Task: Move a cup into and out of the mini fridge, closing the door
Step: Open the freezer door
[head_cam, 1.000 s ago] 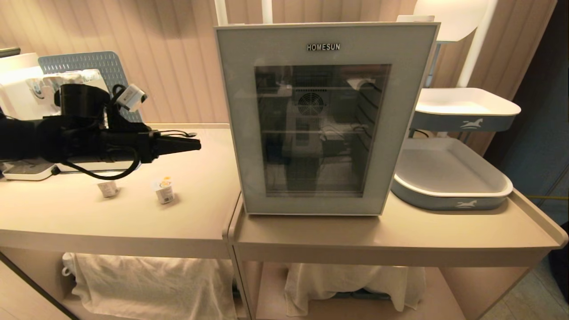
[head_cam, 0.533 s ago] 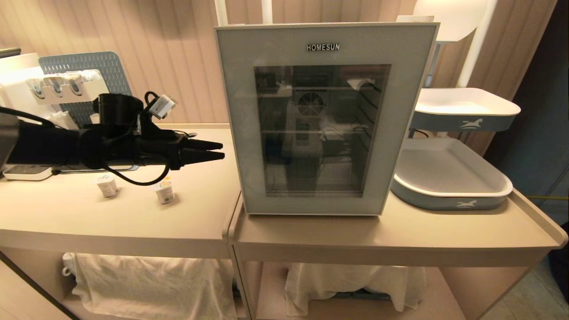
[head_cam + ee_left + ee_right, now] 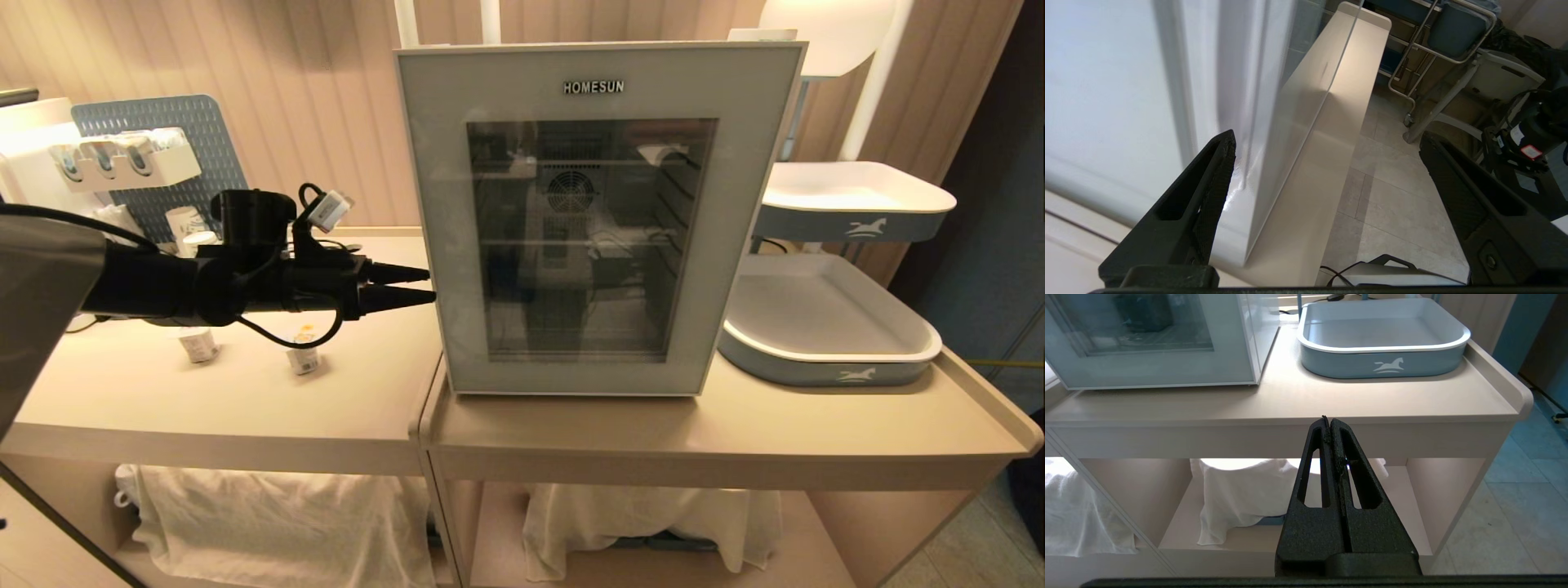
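The mini fridge (image 3: 600,220) is seen standing upright at the centre of the beige counter (image 3: 735,425), its white side (image 3: 1106,102) plain. The door (image 3: 424,163) is closed; its pale grey-blue frame bears "HOMESUN" lettering at 12 o'clock and surrounds dark glass showing wire shelves and a round fan. The left gripper (image 3: 429,286) is held level at the door's 9 o'clock edge, jaws spread wide and empty. The right gripper (image 3: 1329,421) is kept pressed together below the counter's front.

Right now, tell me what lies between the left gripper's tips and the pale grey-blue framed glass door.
Nothing: in the head view the open left gripper reaches the door edge; left wrist view shows one finger beside it.
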